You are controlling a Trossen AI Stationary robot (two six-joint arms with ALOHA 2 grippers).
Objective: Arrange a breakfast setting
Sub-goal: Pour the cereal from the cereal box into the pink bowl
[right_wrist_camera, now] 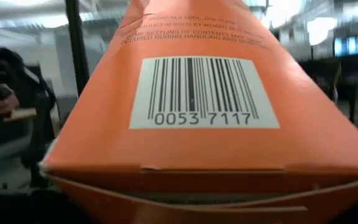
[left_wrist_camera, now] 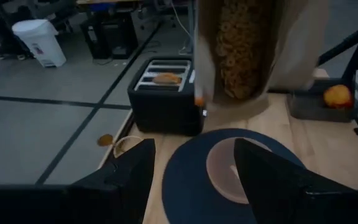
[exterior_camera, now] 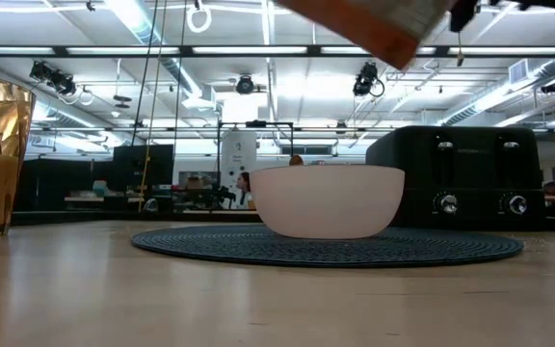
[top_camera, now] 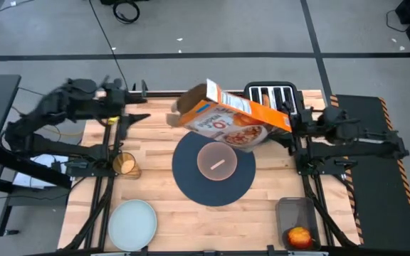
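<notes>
- Nearest the table's front edge: pale-blue plate (top_camera: pixel 132 224) at the front-left corner, bare; red apple (top_camera: pixel 299 237) in a dark tray (top_camera: pixel 296 210) at the front-right. Both well apart from the mat, so prob. waiting their turn.
- Amber cup (top_camera: pixel 126 164) on the left side, just off the mat's left rim, to the right of the left arm's frame rails.
- Centre: big dark-blue round placemat (top_camera: pixel 213 171) w/ tan bowl (top_camera: pixel 216 162) sat roughly in its middle, upright, mouth up. Looks like it's parked there to catch cereal.
- Above the bowl: orange cereal box (top_camera: pixel 230 119), tipped w/ its open flaps toward the left and angled down. The left wrist view looks into the open end and shows cereal rings inside. The tilt reads as a pour about to start; no cereal seen in the bowl yet.
- Right gripper (top_camera: pixel 291 121) clamps the box's closed end, jaws spread wide to span it; barcode panel fills its wrist cam.
- Left gripper (top_camera: pixel 135 116) hangs at the back-left, clear of the box, fingers (left_wrist_camera: pixel 132 177) parted, nothing between them. Prob. standing off so the pour stays clear.
- Farthest back: black toaster (top_camera: pixel 270 94) at the back edge, round toasted bread (left_wrist_camera: pixel 167 78) sitting in a slot, not yet moved to the plate.
- Gold spoon: just left of the toaster in the left wrist view.
</notes>
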